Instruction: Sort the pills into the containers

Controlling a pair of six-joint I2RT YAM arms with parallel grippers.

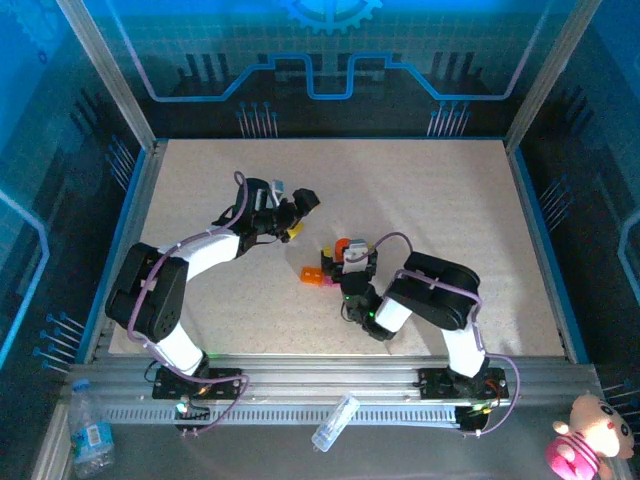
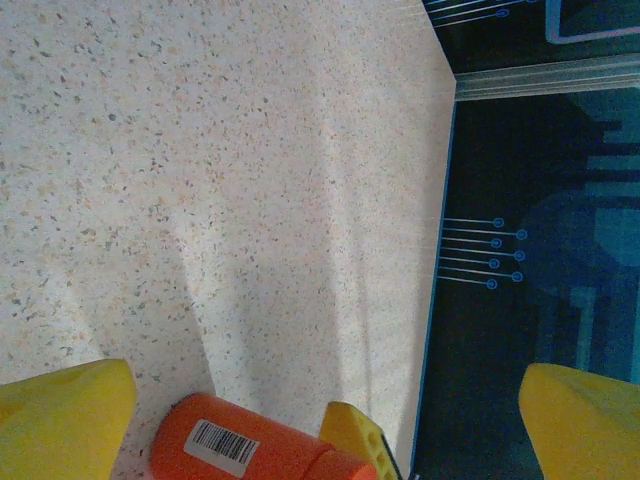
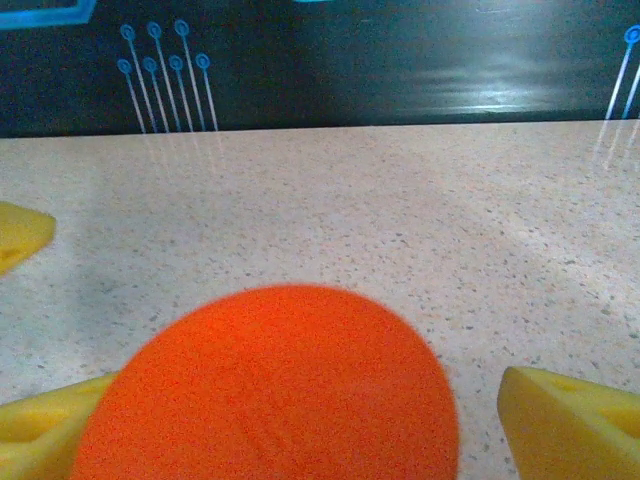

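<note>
Looks early; cannot spot pills in containers (image 1: 314, 275). Right gripper (image 3: 310, 425) spread, just beside containers; left gripper (image 1: 298, 215) spread, well apart, away from orange bottle (image 2: 240, 450).

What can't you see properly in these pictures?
- Orange bottle: left wrist view, cut off by the bottom edge.
- Orange round thing: right wrist view, blurred, too close to name.
- Containers: top view, too small to see inside.
</note>
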